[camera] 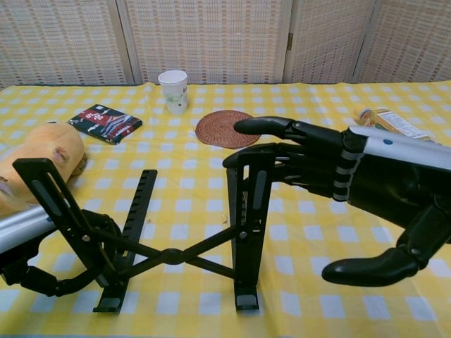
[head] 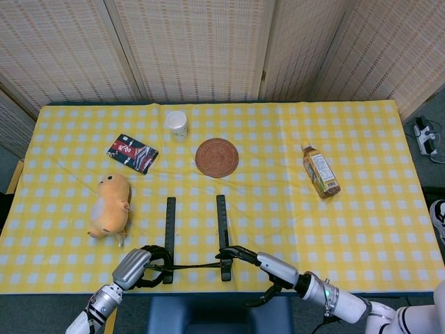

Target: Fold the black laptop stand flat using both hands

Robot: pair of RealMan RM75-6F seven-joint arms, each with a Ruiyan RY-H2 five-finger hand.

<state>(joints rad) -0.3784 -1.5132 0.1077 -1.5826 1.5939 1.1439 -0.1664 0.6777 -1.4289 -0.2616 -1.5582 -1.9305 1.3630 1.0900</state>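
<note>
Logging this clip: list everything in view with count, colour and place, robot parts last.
laptop stand: 1, black, near table edge, still raised
plush toy: 1, orange, left side
packet: 1, dark with red, far left
paper cup: 1, white, far side
coaster: 1, brown woven, centre
bottle: 1, amber drink, lying at right
tablecloth: 1, yellow checked
left hand: at stand's left upright
right hand: black, fingers on stand's right upright
</note>
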